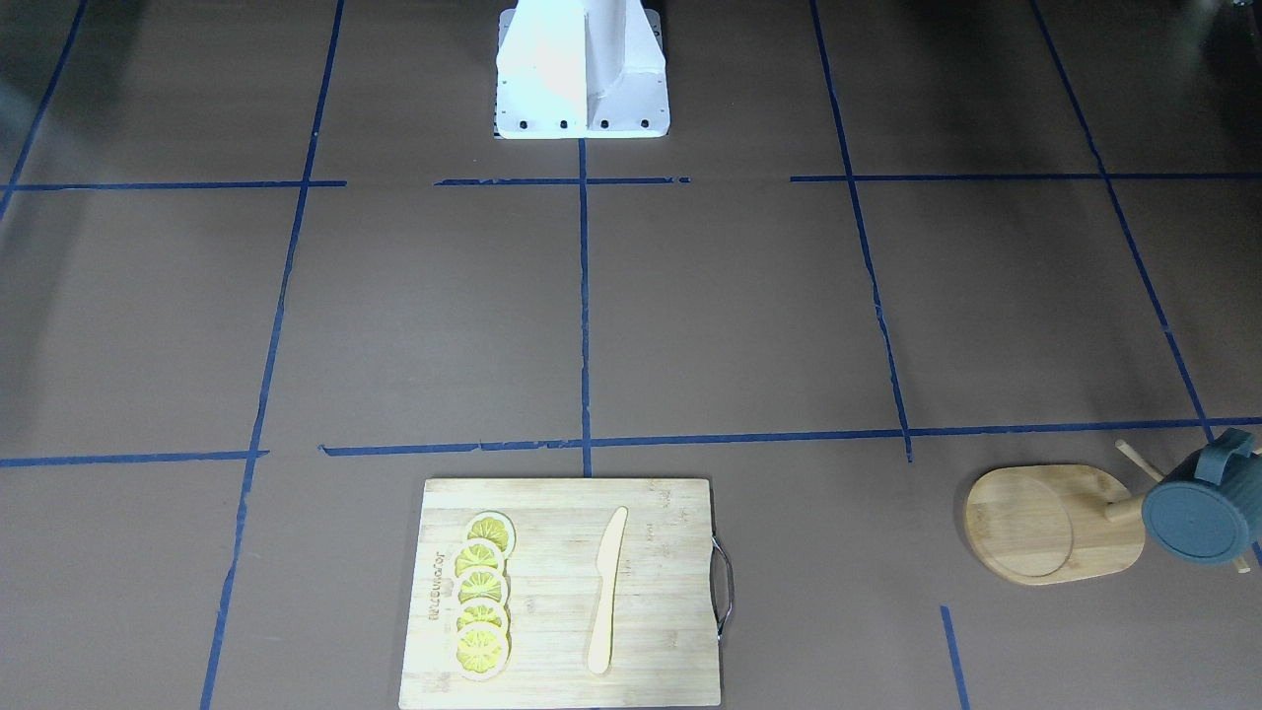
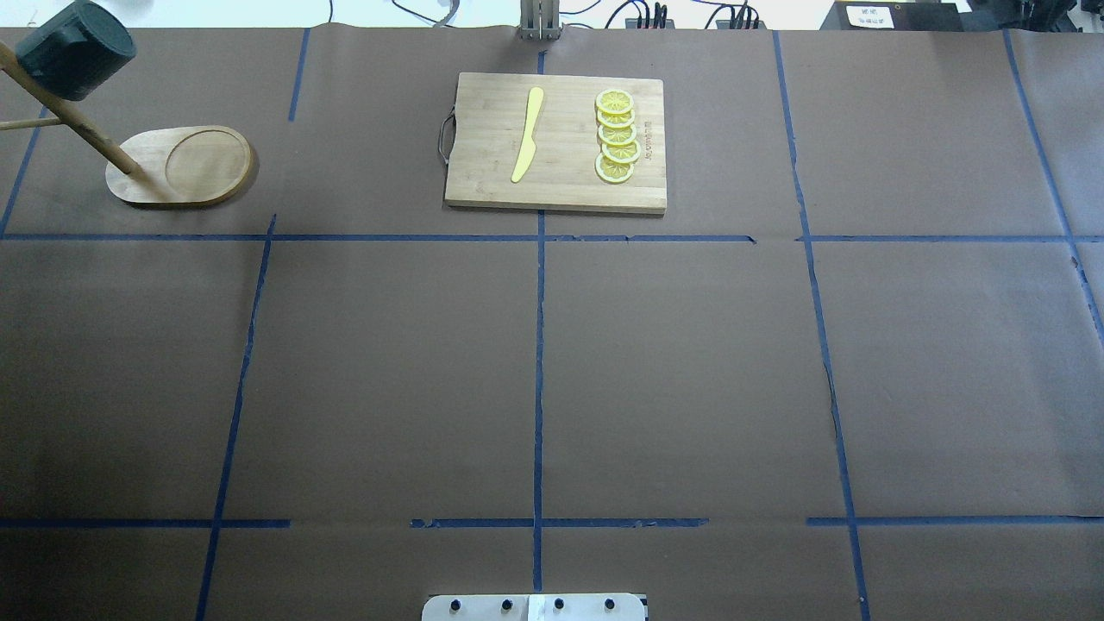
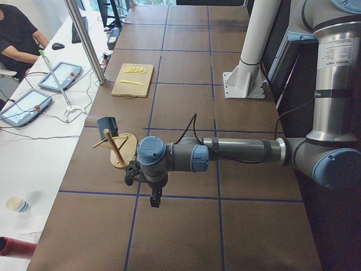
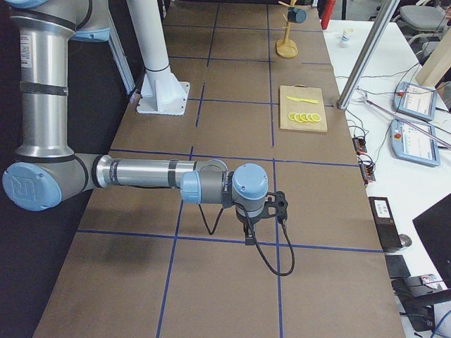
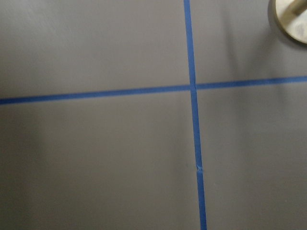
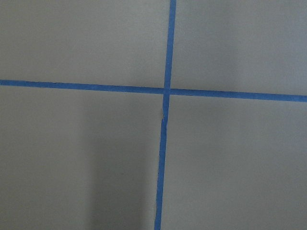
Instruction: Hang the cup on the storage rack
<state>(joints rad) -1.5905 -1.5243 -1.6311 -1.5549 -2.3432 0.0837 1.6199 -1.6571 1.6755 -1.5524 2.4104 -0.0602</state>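
Overhead view: behind my shoulders, high, facing forward and down over the counter [image 2: 690, 362]. Front view: opposite me, steep, my base [image 1: 582, 79] at its top. Both share the cutting board [image 2: 565, 147] and storage rack [image 2: 185, 168]. Side views: one from each counter end, wider, looking along it. My two wrist views: close, straight down on blue tape [image 5: 192, 86].

Storage rack [image 2: 207, 159] stands at the table's [image 2: 690, 362] far-left corner, pole on the base's outer end. Cup [image 2: 73, 50] hangs up top on the rack, clear of the table. Cutting board [image 2: 483, 177] lies far centre, straight ahead of the robot base [image 2: 535, 607]. On the board: knife [image 2: 528, 134] on the left, row of lemon slices [image 2: 617, 138] on the right, well apart from the rack.
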